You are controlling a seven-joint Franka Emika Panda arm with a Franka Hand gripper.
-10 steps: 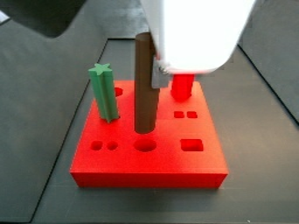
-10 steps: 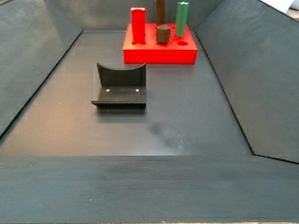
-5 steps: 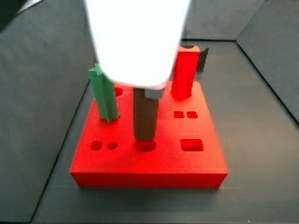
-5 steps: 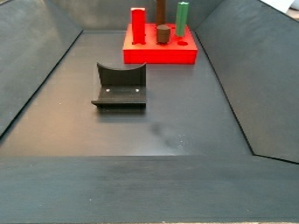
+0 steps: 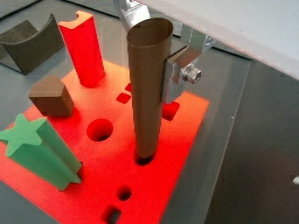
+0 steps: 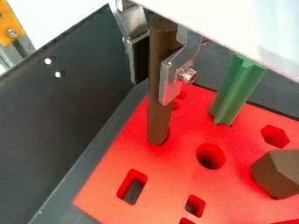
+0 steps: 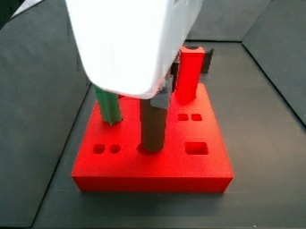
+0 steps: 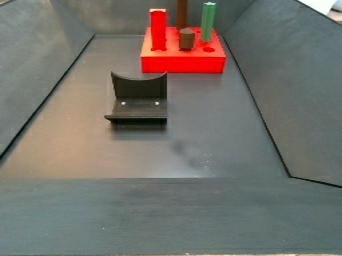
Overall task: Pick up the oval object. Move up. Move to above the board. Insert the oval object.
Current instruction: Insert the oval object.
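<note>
Here the gripper [image 5: 162, 54] sits directly over the board [image 5: 176, 166], its white housing filling the upper part of a side view [image 7: 129, 45]. Silver finger plates [image 6: 172, 72] flank the top of the oval object [image 5: 149, 87]; one plate w/ a screw lies flat against the peg's side in both wrist views, so the claw looks closed narrowly on the peg, jaws only peg-width apart. Contact of the opposite pad is hidden behind the peg.

Oval object: long plain brown peg, upright, hanging straight down from the claw; its lower end is just above a hole in the board's top [image 6: 156, 138], not yet in it. In a side view the peg's lower half shows below the housing [image 7: 155, 125], standing approx. mid-board.

Around the claw:
- Green star-topped peg [image 5: 38, 150], upright in the board, just beside the oval object, shorter than it; seen also at [image 6: 237, 89] and partly behind the housing [image 7: 107, 109].
- Red square post [image 5: 82, 51], upright at the board's far edge, beyond the claw; also [image 7: 189, 72].
- Short dark brown angular peg [image 5: 51, 96], seated in the board between post and green peg; also [image 6: 282, 173].
- Open round hole [image 5: 100, 130] next to the oval object; square and small paired holes [image 7: 189, 116] lie to the other side.

Fixture [image 8: 136, 97]: dark bracket on the grey floor, well apart from board and claw; its corner shows at [image 5: 30, 42]. The far side view shows the board [image 8: 183, 62] w/ pegs standing at the far end of the bin.
</note>
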